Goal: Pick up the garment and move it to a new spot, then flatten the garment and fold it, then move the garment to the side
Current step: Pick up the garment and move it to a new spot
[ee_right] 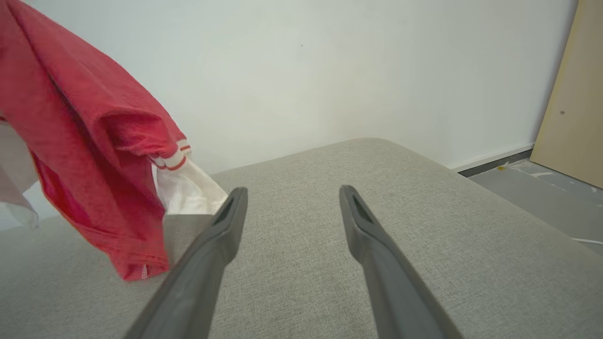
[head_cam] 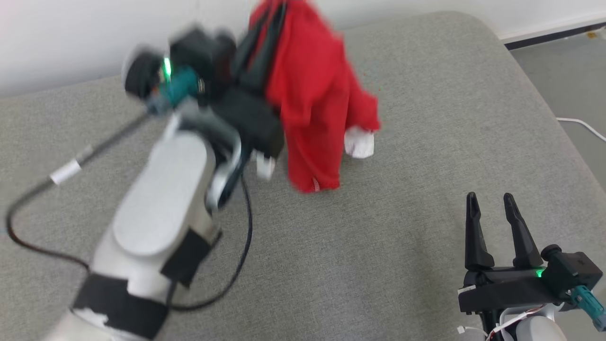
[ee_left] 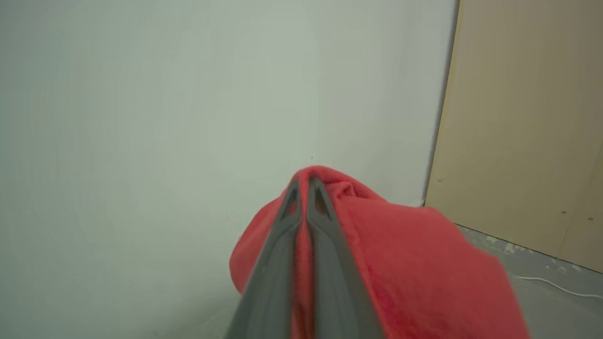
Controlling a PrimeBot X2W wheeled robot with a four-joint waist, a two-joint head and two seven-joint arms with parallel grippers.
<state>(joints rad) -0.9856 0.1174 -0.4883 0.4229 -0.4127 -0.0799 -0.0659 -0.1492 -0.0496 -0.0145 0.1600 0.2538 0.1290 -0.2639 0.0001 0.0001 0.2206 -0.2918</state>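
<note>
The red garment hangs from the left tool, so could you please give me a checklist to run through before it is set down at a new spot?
1. Grip: ok. The left tool is shut on the red garment, with cloth pinched inside.
2. Garment clear of the grey cushion: cannot tell. The hem hangs low, near its surface.
3. Right tool free: ok. It is open, holds nothing and is apart from the garment.
4. Landing space: ok. Bare cushion lies between the garment and the right tool.
5. Picture steady: not ok. The left arm and the garment are blurred in the head view.
</note>
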